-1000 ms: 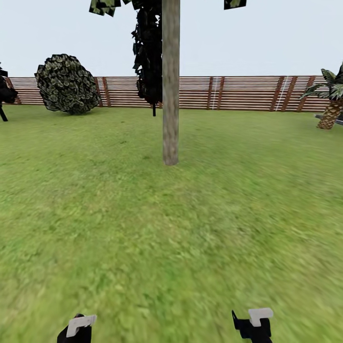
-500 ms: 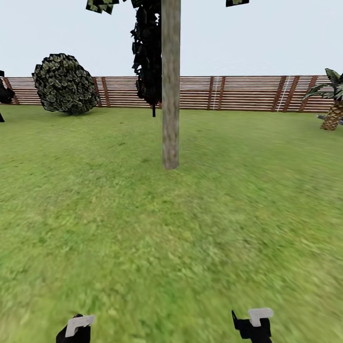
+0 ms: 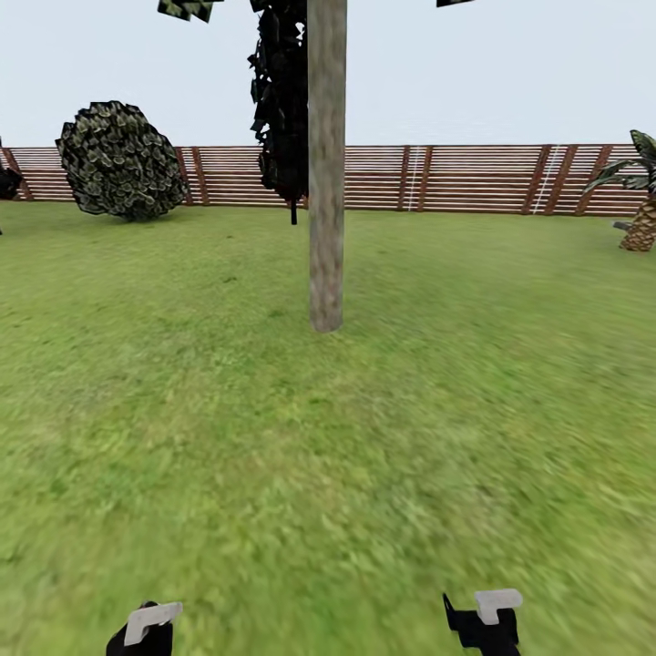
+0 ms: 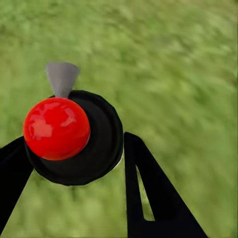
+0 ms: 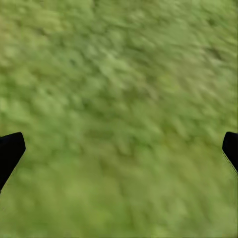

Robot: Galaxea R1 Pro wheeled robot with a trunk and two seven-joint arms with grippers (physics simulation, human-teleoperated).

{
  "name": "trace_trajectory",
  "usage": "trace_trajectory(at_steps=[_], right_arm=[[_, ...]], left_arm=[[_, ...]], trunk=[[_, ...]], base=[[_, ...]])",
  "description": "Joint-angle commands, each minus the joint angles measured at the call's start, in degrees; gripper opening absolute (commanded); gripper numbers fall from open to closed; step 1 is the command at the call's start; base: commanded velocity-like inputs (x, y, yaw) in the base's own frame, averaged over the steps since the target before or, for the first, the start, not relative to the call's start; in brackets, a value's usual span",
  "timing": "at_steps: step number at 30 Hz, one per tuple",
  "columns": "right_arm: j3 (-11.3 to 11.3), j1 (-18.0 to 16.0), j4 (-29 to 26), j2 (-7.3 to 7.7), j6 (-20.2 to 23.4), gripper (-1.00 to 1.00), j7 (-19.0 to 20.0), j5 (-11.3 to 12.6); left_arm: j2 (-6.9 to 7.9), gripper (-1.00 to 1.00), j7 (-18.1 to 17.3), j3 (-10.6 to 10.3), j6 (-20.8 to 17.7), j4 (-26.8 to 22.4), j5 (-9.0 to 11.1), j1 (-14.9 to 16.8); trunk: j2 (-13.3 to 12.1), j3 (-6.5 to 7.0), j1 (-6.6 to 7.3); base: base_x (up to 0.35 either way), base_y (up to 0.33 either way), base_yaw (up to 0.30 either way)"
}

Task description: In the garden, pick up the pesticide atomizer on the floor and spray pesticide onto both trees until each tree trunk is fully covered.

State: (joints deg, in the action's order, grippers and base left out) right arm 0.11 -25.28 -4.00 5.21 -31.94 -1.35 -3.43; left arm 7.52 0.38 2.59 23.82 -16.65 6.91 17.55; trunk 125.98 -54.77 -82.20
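The pesticide atomizer (image 4: 74,136), with its red ball top and grey nozzle, sits between the left gripper (image 4: 74,163) fingers, whose jaws are closed against its black body, above the lawn (image 3: 273,474). The right gripper (image 5: 119,148) has its jaws spread wide, holding nothing. A thick tree trunk (image 3: 325,182) stands ahead, well apart, before the slatted fence (image 3: 456,178).
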Motion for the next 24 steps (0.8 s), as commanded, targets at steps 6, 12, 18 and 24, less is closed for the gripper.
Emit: trace_trajectory(at_steps=[6,12,18,24], right_arm=[[-0.02,-0.03,0.05,0.02,-0.14,1.0,-0.14,-0.35],[-0.06,-0.03,0.05,0.06,-0.16,1.0,-0.16,-0.35],[-0.09,-0.03,0.05,0.06,-0.15,1.0,-0.16,-0.35],[-0.08,-0.03,0.05,0.04,-0.16,1.0,-0.18,-0.35]], left_arm=[[0.07,-1.0,-0.04,-0.04,0.17,0.0,0.44,0.03],[0.1,-1.0,-0.07,-0.08,0.17,-0.05,0.45,0.03],[-0.05,-1.0,-0.1,-0.1,0.17,-0.01,0.41,0.03],[-0.12,-1.0,-0.11,-0.12,0.17,0.02,0.41,0.03]], trunk=[[0.02,-0.05,-0.02],[0.02,-0.05,-0.02],[0.02,-0.05,-0.02],[0.02,-0.05,-0.02]], base=[[0.339,0.0,0.0],[0.339,0.0,0.0],[0.339,0.0,0.0],[0.339,-0.055,0.0]])
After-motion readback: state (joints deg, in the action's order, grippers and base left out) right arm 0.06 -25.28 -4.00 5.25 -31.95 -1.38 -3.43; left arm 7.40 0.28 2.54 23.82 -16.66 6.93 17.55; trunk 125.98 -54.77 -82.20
